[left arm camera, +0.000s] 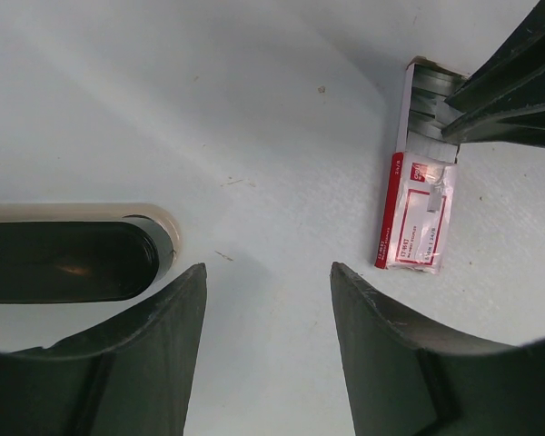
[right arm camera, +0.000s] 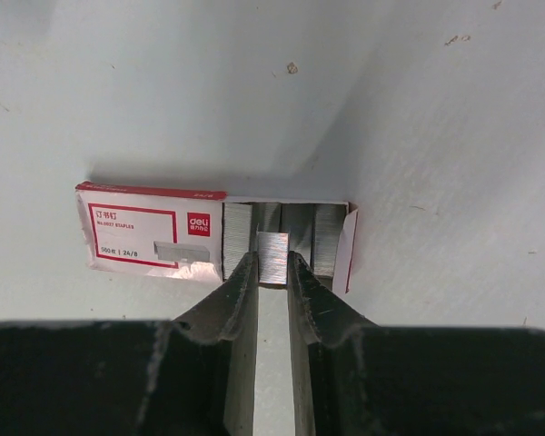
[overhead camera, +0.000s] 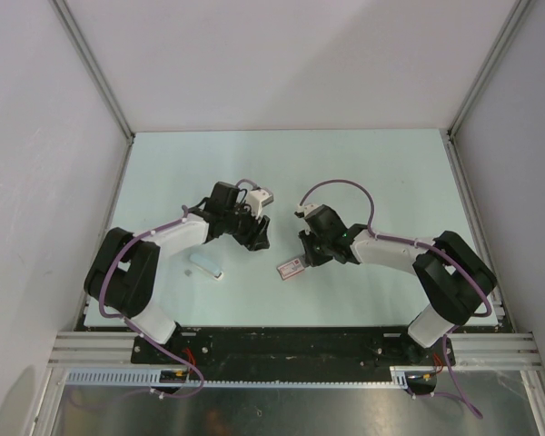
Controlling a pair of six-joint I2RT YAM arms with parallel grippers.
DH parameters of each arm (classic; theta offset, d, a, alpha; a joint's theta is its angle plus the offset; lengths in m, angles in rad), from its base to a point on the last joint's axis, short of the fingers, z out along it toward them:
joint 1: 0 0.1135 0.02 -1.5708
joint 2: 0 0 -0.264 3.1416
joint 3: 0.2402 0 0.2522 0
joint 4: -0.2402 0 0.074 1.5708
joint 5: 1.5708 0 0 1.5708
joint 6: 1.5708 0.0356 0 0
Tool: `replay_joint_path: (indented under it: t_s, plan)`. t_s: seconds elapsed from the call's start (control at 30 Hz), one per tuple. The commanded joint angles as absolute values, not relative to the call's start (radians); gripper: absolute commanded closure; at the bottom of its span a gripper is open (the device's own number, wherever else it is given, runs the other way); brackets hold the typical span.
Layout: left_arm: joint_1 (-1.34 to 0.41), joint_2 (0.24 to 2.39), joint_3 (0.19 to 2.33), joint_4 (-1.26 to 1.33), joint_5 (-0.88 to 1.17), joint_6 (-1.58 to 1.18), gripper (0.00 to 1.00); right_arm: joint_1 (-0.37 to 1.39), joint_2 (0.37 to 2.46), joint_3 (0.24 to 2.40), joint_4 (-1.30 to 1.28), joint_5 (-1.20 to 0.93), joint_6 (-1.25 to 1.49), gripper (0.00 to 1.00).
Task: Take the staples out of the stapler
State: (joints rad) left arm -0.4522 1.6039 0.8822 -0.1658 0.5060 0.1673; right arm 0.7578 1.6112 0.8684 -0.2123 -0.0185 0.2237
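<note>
right jaws pinch staple strip (right arm camera: 272, 258) at box (right arm camera: 151, 229) mouth | left jaws spread, idle | risk: thin strip slips or snaps, scatters

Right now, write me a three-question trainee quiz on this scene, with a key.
1. True or false: the right gripper is shut on a silver strip of staples.
2. Pick one: the red-and-white cardboard staple box is A) shut, B) open with staples showing, C) stood on end.
3. Fill in: the left gripper holds nothing, and its jaws stand ____.
Key: 1 true; 2 B; 3 open.
</note>
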Motion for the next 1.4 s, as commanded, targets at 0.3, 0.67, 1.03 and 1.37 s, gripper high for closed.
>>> replay_joint_path:
  t_s: [0.3, 0.67, 1.03, 1.37]
  plan:
    - [-0.457, 1.557, 0.874, -0.144, 0.520, 0.224, 0.38, 0.765, 1.605, 0.908, -0.221, 0.000, 0.209, 0.76]
    - [-0.457, 1.553, 0.872, -0.144, 0.535, 0.223, 0.38, 0.775, 1.597, 0.908, -0.216, 0.035, 0.207, 0.69]
    - [-0.457, 1.553, 0.872, -0.144, 0.532, 0.225, 0.38, 0.748, 1.401, 0.920, -0.181, -0.070, 0.232, 0.74]
    - [-0.476, 1.548, 0.865, -0.144, 0.528, 0.247, 0.41, 0.623, 1.415, 0.906, -0.247, -0.051, 0.311, 0.84]
